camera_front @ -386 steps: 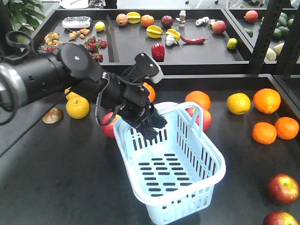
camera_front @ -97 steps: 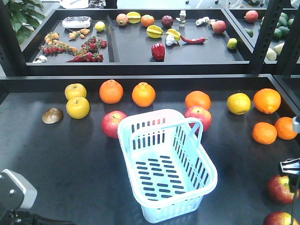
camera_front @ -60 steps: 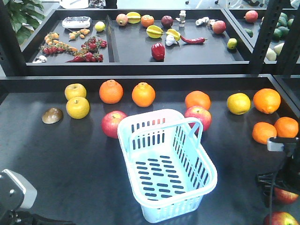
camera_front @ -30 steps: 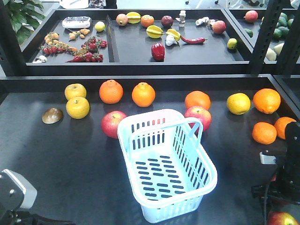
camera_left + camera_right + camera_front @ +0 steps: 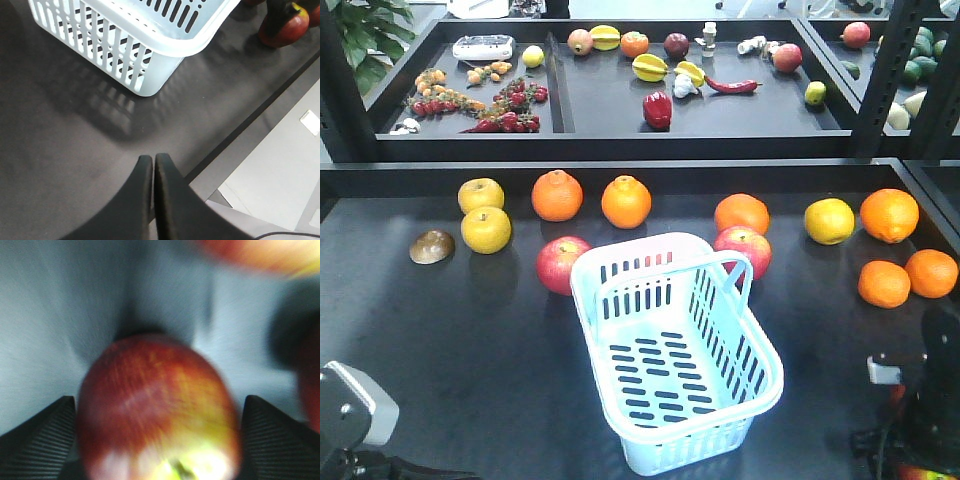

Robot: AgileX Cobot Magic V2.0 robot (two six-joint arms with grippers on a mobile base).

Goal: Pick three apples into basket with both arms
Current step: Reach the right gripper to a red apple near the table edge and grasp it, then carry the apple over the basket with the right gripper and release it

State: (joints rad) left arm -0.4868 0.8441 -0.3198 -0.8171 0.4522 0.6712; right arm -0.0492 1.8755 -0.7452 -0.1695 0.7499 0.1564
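Two grippers: left gripper [image 5: 152, 165] clenched empty, lower centre, below basket [image 5: 155, 82]; right gripper [image 5: 159, 401] spread, straddling blurred apple [image 5: 150, 390] mid-frame.

Black rack trays [image 5: 610, 100] of produce [image 5: 649, 67] and a shopping basket [image 5: 670, 445] suggest a mock grocery.

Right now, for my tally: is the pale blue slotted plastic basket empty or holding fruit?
Empty: the pale blue slotted plastic basket shows only its bare floor inside.
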